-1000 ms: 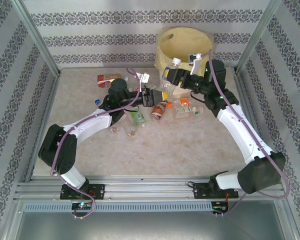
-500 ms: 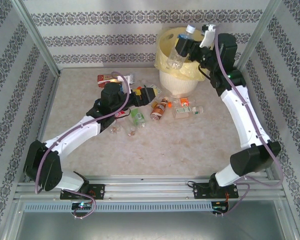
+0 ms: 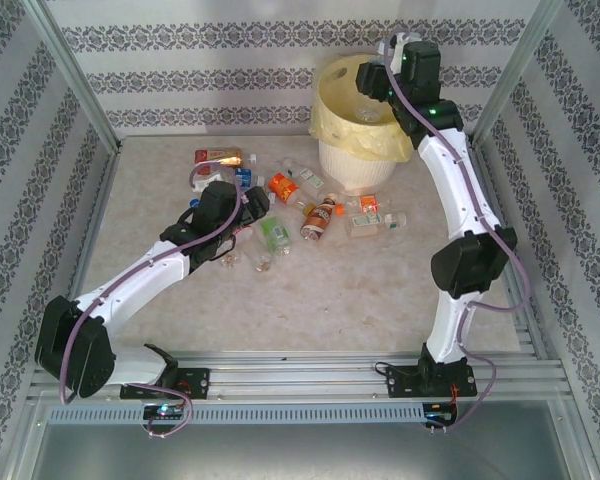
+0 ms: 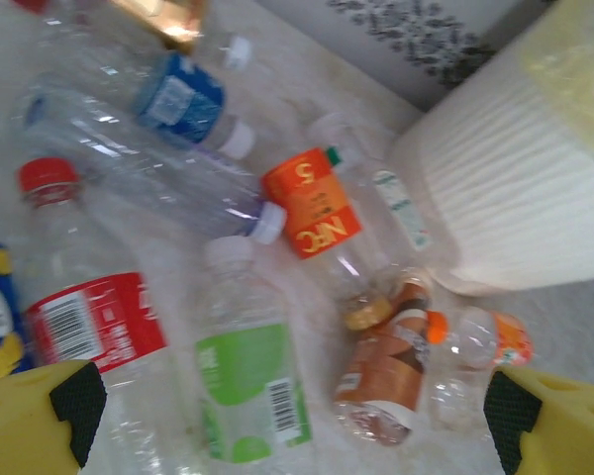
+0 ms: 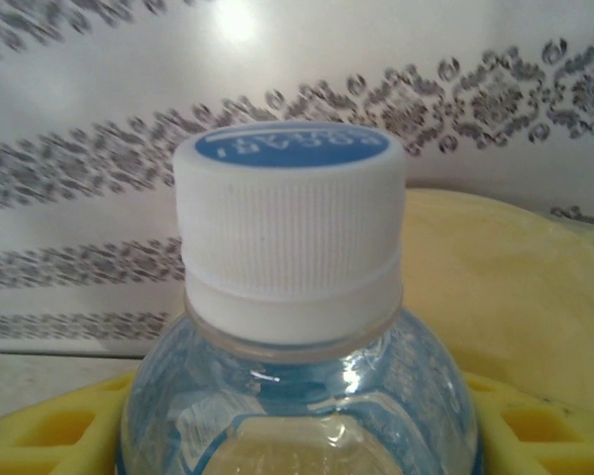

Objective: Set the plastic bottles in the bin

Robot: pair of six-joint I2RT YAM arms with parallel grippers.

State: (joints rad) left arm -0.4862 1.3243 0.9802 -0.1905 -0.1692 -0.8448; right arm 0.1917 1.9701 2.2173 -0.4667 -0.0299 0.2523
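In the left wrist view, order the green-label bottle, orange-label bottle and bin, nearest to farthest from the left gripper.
1. Green-label bottle, low centre, between the left gripper's fingertips.
2. Orange-label bottle, ahead, mid-frame.
3. Bin, upper right.

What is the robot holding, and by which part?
The right gripper holds a white-capped clear bottle, pinched around its body below the neck, over the bin. The left gripper is open, holding nothing.

Ribbed cream-white bin (image 4: pixel 515 198), yellow bag (image 3: pixel 332 112) over rim; clear bottles with red label (image 4: pixel 97 322), green label (image 4: pixel 246 371), orange label (image 4: pixel 312 203), blue label (image 4: pixel 181 99); bluish-clear bottle (image 5: pixel 297 416), cap (image 5: pixel 289 218) white, blue-topped; left fingers (image 4: pixel 20 421) yellow, black-padded; wallpaper (image 3: pixel 200 80) white, grey damask bands; worktop (image 3: pixel 360 290) mottled beige.
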